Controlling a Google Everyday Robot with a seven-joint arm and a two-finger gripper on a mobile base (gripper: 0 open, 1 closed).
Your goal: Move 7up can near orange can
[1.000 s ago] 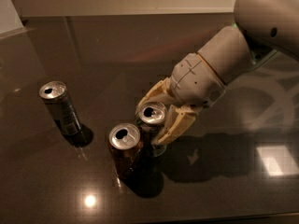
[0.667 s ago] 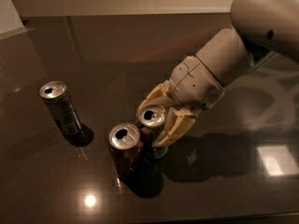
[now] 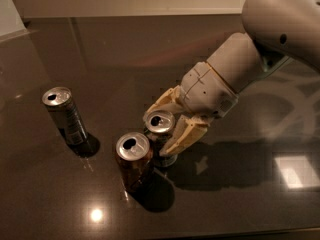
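Cream two-finger tool point(image 3: 159, 132) opens around upright pale grey-green 7up can point(image 3: 160, 122); brownish-orange can point(image 3: 134, 164) just beside, lower-left, on dark glossy worktop point(image 3: 240, 194).

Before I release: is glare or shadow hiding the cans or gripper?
Camera view: dim light; a glare spot and a pale reflected patch on the glossy table sit clear of the cans. The gripper, opening around the 7up can beside the orange can, throws its shadow rightward; both tops show clearly.

Table point(image 3: 125, 49) bears slim can point(image 3: 65, 115), orange can point(image 3: 134, 159), and 7up can point(image 3: 160, 123) inside end effector point(image 3: 159, 131).
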